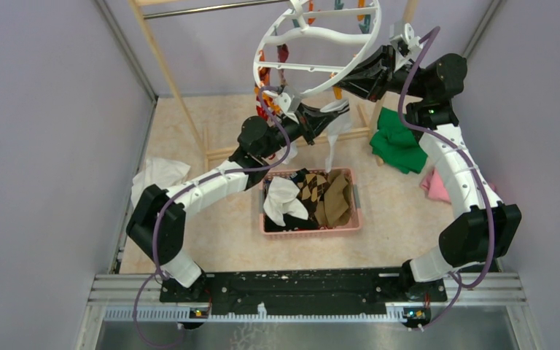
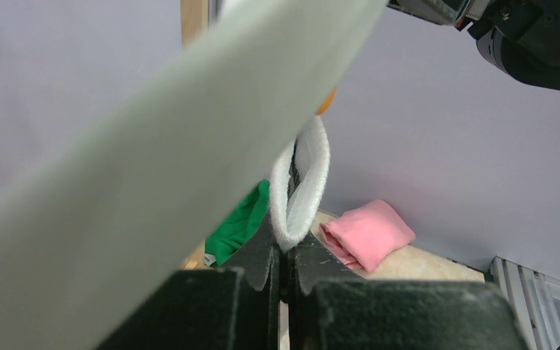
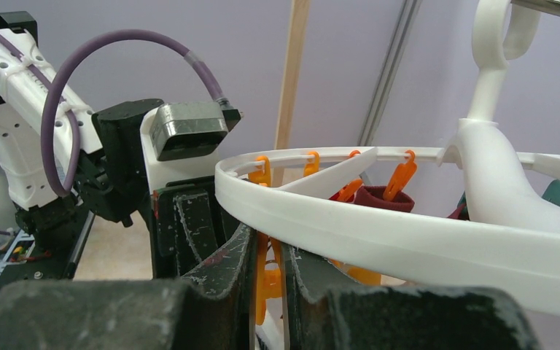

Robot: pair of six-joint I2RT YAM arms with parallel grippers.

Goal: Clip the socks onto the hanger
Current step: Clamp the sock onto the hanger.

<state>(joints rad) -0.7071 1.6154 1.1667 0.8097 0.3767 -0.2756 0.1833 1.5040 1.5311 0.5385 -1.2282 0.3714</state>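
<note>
The hanger [image 1: 313, 33], a round white ring with orange and teal pegs, hangs at the top centre. My left gripper [image 1: 326, 115] is raised just under its near rim, shut on the cuff of a white sock [image 1: 333, 142] that dangles below. In the left wrist view the folded white cuff [image 2: 302, 186] stands up from the shut jaws [image 2: 286, 244], with a blurred hanger bar [image 2: 189, 146] close in front. My right gripper [image 3: 268, 244] is shut on an orange peg [image 3: 265, 281] right under the ring [image 3: 408, 240]. More socks [image 1: 321, 193] lie in the basket.
A pink basket [image 1: 357, 211] stands mid-floor. A green cloth [image 1: 397, 142] and a pink cloth [image 1: 434, 186] lie at the right, a white cloth [image 1: 160, 171] at the left. The wooden rack frame [image 1: 164, 55] stands behind. A maroon sock [image 3: 379, 197] hangs on the hanger.
</note>
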